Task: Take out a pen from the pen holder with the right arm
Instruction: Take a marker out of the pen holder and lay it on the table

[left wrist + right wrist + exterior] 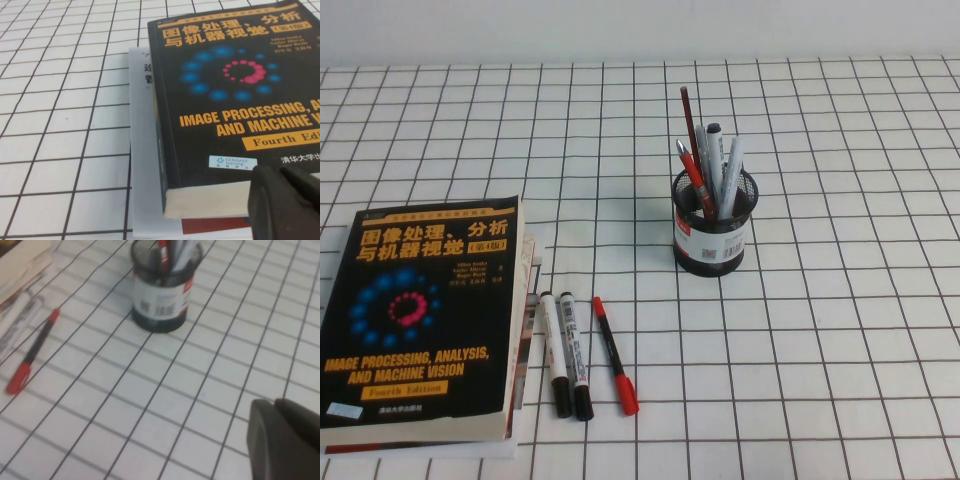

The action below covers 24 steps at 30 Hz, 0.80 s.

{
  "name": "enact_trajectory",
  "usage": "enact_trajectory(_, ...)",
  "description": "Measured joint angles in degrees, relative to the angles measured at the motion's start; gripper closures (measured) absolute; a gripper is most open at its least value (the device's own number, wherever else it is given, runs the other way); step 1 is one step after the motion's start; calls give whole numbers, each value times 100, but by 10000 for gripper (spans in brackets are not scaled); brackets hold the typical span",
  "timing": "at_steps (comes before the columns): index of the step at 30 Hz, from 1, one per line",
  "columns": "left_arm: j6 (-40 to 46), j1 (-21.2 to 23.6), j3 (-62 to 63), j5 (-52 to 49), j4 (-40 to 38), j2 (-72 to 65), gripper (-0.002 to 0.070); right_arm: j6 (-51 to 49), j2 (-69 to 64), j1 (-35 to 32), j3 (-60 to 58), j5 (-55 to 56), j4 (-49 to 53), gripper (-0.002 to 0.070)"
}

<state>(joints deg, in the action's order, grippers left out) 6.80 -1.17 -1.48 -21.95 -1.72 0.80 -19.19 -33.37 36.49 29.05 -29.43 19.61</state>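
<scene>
The table [840, 350] is covered in white cloth with a black grid, and the holder [713, 235] stands on it a little right of the middle, upright

Well to the left of the holder, and nearer the robot, lies a thick black book [415, 320], face up, with yellow and orange title lettering and a ring of blue and pink dots. It rests on a white book [142, 150] whose edge sticks out from under the side away from the holder

The left gripper [280, 175] hangs over the black book's near corner, far to the left of the holder. Whether it is open or closed cannot be told

The right gripper [276, 410] hovers over bare cloth, well apart from the holder, on the robot's side of it and to its right. It is closed

The holder is a round black mesh cup with a white label on its wall

Two markers [567, 355], white with black caps, lie side by side and touching, left of the holder and nearer the robot, just beside the book. A red pen [616, 355] lies near them on the holder's side, not touching them

The pens [715, 155] stand in the holder, leaning on its rim: a thin dark red one reaching highest, a red one and several grey ones
</scene>
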Motion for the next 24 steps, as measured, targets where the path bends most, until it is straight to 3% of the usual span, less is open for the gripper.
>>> enact_trajectory(6,0,0,0,0,0,0,679,-13,842,-1640,-1818,2304,107,692)
enact_trajectory(12,0,0,0,0,0,0,679,-13,1971,-2866,-2574,2754,-104,692)
enact_trajectory(17,0,0,0,0,0,0,679,-122,2772,-3442,-2827,2764,-252,692)
enact_trajectory(24,0,0,0,0,0,0,679,-182,3364,-3532,-2861,2538,-275,692)
